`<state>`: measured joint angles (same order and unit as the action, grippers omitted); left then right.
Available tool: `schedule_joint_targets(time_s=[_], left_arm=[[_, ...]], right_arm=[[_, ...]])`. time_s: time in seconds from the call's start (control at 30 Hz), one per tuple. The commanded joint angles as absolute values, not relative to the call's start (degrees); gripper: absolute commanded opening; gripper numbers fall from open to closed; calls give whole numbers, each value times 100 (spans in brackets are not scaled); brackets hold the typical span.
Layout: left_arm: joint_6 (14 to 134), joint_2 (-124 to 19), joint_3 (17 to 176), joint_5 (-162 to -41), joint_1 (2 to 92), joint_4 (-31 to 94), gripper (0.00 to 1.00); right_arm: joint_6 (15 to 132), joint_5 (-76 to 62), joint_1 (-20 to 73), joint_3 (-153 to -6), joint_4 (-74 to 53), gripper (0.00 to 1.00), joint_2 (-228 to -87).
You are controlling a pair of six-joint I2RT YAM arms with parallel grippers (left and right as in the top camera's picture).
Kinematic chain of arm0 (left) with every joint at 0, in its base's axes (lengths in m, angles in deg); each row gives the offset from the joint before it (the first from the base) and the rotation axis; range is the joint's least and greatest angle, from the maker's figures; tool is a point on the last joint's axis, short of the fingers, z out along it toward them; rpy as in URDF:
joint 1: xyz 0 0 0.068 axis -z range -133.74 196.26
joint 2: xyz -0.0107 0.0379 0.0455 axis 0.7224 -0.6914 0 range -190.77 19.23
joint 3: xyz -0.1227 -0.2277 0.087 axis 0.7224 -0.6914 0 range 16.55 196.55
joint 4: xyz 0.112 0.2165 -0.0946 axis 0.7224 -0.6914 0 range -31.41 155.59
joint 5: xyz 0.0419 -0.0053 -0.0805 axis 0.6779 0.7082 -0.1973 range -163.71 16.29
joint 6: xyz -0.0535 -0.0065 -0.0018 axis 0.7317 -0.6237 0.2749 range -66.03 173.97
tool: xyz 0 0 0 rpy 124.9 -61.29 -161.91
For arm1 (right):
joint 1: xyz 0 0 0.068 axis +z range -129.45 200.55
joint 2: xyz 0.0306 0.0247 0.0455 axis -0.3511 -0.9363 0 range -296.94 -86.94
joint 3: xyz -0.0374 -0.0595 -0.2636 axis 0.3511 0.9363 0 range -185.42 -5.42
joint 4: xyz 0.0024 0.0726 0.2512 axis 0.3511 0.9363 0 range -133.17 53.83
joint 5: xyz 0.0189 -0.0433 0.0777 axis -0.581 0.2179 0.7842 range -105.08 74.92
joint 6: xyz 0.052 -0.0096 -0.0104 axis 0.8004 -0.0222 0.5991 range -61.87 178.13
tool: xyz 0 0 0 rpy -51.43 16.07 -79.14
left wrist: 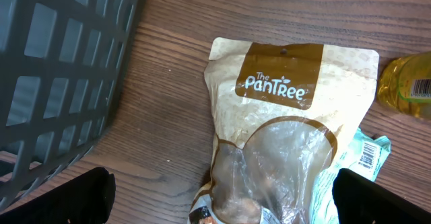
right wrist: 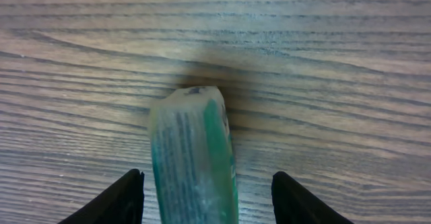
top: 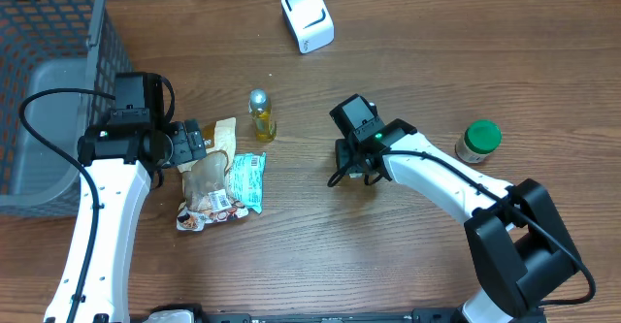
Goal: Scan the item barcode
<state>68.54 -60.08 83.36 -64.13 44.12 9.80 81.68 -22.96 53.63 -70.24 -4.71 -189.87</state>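
From overhead, the white scanner (top: 308, 17) stands at the far edge of the counter (top: 320, 255), well apart from both arms. Nothing is held up to it, so I judge the scan not yet done. The right gripper (top: 355, 158) is down at mid-counter, hiding what it reaches for. The left gripper (top: 194, 145) hangs over a small pile beside the grey basket (top: 49, 80). I count one scanner, one basket, one oil bottle (top: 261, 115), one green-lidded jar (top: 478, 141), and two packets in the pile: a Pantree pouch (top: 209, 182) and a teal packet (top: 247, 179). The left wrist view shows that arm's jaws spread wide and empty above the pouch, with barcodes visible on the teal packet and the bottle. The right wrist view shows one translucent green-and-white item (right wrist: 193, 157), likely the thing to scan, resting on the counter between jaws at middling width, a gap on each side, not gripping. Left to do: grip, lift, present its barcode to the scanner.
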Motion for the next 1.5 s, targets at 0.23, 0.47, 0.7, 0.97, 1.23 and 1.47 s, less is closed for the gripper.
schedule_joint_targets(time_s=[0.23,0.47,0.7,0.97,1.23,1.47], left_arm=[[6766,-6017,8452,-6435,4404,974,100],[6766,-6017,8452,-6433,4404,976,100],[6766,-6017,8452,-6435,4404,974,99],[6766,-6017,8452,-6435,4404,976,100],[6766,-6017,8452,-6433,4404,976,100],[6766,-6017,8452,-6433,4404,974,100]], right_arm=[[8059,-2309,5353,-6947,-628,55,-19182],[8061,-2309,5353,-6949,-628,42,-19182],[8070,-2266,5353,-6949,-628,41,-19182],[8085,-2178,5353,-6956,-674,31,-19182],[8087,-2139,5353,-6956,-694,21,-19182],[8398,-2139,5324,-6967,-696,14,-19182]])
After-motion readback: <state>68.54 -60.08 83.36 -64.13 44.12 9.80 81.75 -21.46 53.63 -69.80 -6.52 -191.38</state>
